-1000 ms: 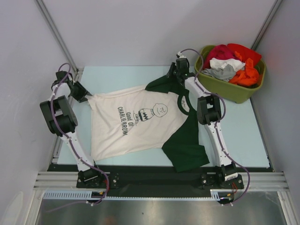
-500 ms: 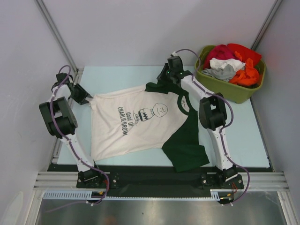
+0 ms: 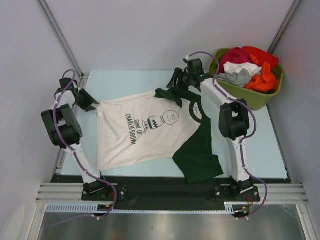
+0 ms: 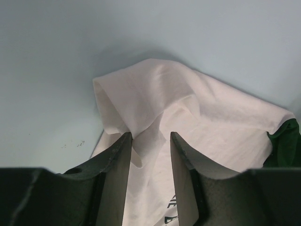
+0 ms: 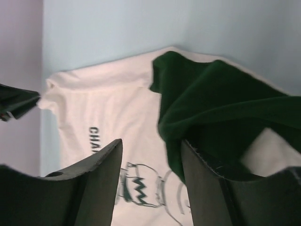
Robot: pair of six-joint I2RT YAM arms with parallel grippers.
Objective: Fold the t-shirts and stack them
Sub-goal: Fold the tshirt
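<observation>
Seen from the left wrist, the left gripper [image 4: 149, 137] has its jaws narrow. No fold of the cream t-shirt [image 4: 188, 108] is pinched between them, and the cloth tents up just beyond the tips.

The right wrist view shows the right gripper [image 5: 150, 143] with a wider gap. The dark green sleeve [image 5: 211, 103] bunches against the inner face of one finger, and I cannot tell whether it is clamped. Past those jaws lies the cream body with its black print [image 5: 141, 181].

Only the overhead view gives the poses. The left arm is folded back on itself, its gripper [image 3: 89, 102] at the spread shirt's [image 3: 145, 127] far left corner. The right arm reaches far forward, its gripper [image 3: 176, 84] at the far sleeve. An olive tub [image 3: 250, 97] of clothes stands well to the right of those jaws.
</observation>
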